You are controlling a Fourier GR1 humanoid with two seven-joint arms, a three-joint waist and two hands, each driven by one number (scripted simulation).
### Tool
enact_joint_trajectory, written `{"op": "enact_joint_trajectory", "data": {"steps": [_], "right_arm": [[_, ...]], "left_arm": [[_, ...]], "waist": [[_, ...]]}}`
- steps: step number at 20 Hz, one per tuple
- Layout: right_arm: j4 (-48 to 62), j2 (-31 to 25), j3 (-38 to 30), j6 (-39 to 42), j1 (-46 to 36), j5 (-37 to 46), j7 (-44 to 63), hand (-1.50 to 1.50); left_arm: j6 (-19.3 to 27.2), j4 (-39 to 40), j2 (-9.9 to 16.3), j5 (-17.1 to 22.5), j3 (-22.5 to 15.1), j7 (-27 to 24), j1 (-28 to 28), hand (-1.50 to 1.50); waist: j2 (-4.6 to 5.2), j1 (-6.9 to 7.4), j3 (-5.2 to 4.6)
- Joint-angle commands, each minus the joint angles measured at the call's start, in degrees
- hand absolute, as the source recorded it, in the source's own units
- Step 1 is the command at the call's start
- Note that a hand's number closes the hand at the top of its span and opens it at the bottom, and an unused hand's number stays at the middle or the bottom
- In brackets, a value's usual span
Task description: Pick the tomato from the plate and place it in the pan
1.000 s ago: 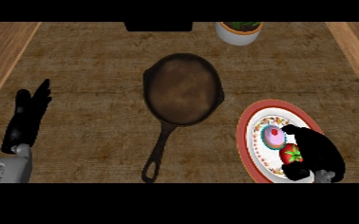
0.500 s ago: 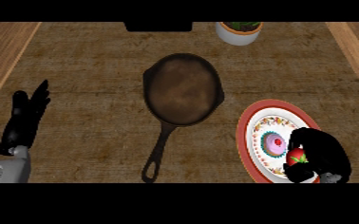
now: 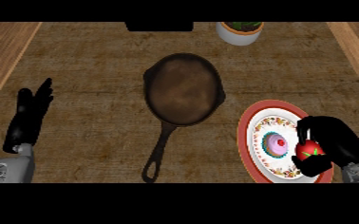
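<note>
A red tomato (image 3: 309, 150) with a green stalk sits inside my right hand (image 3: 331, 141), whose fingers and thumb curl round it over the right part of the red-rimmed plate (image 3: 247, 126). I cannot tell whether the tomato still touches the plate. A dark cast-iron pan (image 3: 184, 88) lies in the middle of the counter, its handle (image 3: 160, 153) pointing toward me. The pan holds nothing. My left hand (image 3: 28, 116) rests open at the left edge, fingers up.
A pink cupcake (image 3: 276, 144) stands on the plate beside the tomato. A white pot with a green plant (image 3: 240, 31) stands at the back, right of a black object (image 3: 159, 26). Wooden strips border the counter on both sides.
My right hand has closed round the tomato and shifted slightly to the right. The tomato now shows slightly higher between the fingers. Left hand, pan and plate have not moved.
</note>
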Motion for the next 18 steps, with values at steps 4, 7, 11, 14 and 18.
{"op": "enact_joint_trajectory", "data": {"steps": [4, 7, 11, 14, 18], "right_arm": [[-5.70, -0.14, -4.35, -13.96, -2.34, -1.91, -14.84, 1.50], [-11.50, 1.66, -5.55, -14.06, -3.66, -6.03, -16.75, 1.50], [-11.66, 3.97, -5.40, -12.32, -5.45, -6.87, -17.36, 1.50], [-12.73, 6.65, -4.58, -7.08, -9.73, -6.68, -12.09, 1.50], [-6.69, 15.72, 1.40, -9.58, -18.38, -3.02, -4.59, 1.50]], "left_arm": [[-1.77, 1.16, 1.97, 1.58, 2.24, -0.06, 0.08, 0.00], [-0.79, 2.30, 0.95, 0.89, 2.02, -1.84, 0.28, 0.00], [-2.89, -0.55, 1.56, 1.47, 2.15, -0.89, 2.30, 0.00], [-1.69, 0.55, 0.52, -0.23, 1.68, 0.09, -0.13, 0.00], [-0.85, -2.37, -0.72, -1.46, 0.26, -2.35, 3.53, 0.00]], "waist": [[-0.18, -0.71, 0.03], [-0.17, -0.95, -0.06], [-0.10, -0.07, -0.05], [-0.04, -0.13, -0.06], [0.05, 0.95, -0.06]]}}
